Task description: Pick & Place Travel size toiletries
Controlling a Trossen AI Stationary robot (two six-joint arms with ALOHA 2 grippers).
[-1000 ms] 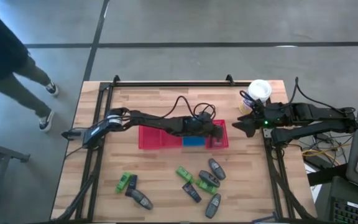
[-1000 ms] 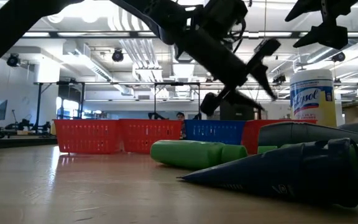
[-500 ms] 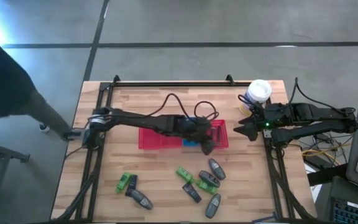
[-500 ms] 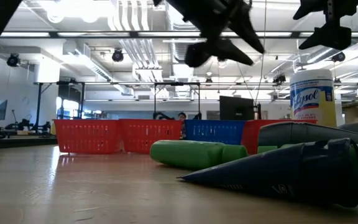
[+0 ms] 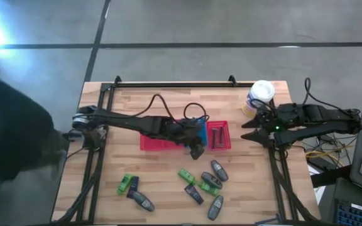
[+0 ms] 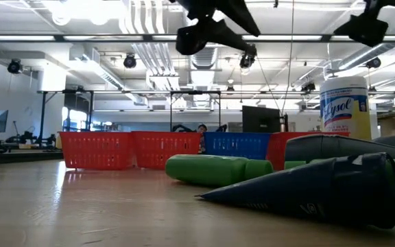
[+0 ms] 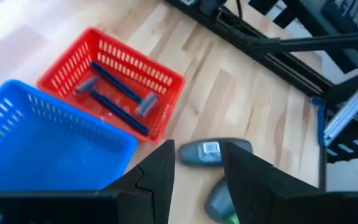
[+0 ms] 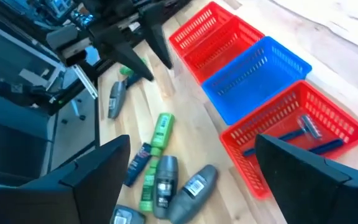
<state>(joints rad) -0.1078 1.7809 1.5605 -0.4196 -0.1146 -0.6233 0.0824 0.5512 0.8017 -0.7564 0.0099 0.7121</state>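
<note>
Low view | white canister (image 6: 345,106) label reads "Lysol" | upright

bright ceiling lights (image 6: 142,17) | wrist views motion-blurred | low-view foreground unfocused

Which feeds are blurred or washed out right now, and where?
High view: glare at the top-left corner. Low view: ceiling lights blow out, nearest dark tube is a soft-focus mass. Left wrist view: motion-soft, though the razors in the red basket read. Right wrist view: own fingers blurred.
</note>
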